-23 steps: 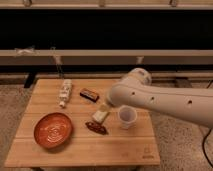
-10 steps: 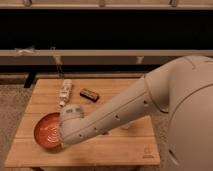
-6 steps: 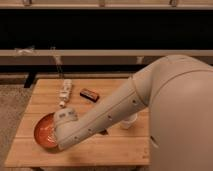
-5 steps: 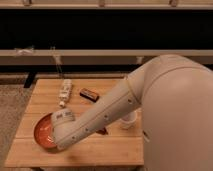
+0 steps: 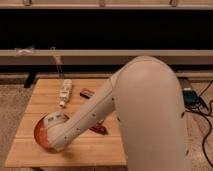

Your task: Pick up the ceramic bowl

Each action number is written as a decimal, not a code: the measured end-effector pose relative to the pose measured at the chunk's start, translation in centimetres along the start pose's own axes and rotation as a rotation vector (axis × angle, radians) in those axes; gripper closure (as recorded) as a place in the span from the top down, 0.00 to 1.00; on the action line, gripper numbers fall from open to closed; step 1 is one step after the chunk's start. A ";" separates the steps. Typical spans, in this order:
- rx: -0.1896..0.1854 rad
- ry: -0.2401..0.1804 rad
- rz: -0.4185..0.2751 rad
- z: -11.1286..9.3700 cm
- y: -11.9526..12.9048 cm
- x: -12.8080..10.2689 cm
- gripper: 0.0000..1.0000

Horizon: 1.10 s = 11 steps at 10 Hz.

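Observation:
The ceramic bowl point(image 5: 39, 136) is reddish-orange and sits at the front left of the wooden table point(image 5: 30, 155). Only its left rim and part of its inside show; the rest is behind my arm. My gripper point(image 5: 54, 131) is at the end of the big white arm point(image 5: 130, 110) that sweeps in from the right, and it is down over the bowl. The arm hides where the gripper meets the bowl.
A small pale bottle point(image 5: 65, 93) lies at the back left of the table. A dark brown bar point(image 5: 87, 93) lies beside it. A reddish-brown item point(image 5: 100, 129) pokes out below the arm. Cables and a blue box point(image 5: 190, 96) are on the floor at right.
My arm has swung left and down from the table's middle onto the bowl and now covers most of it. The white cup has gone out of sight behind the arm.

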 end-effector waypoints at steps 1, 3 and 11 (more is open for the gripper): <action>0.002 0.004 0.005 0.3 -0.1 0.1 0.60; 0.005 0.003 0.019 0.5 -0.4 0.2 0.42; 0.054 -0.103 0.119 -4.5 -2.4 0.7 0.00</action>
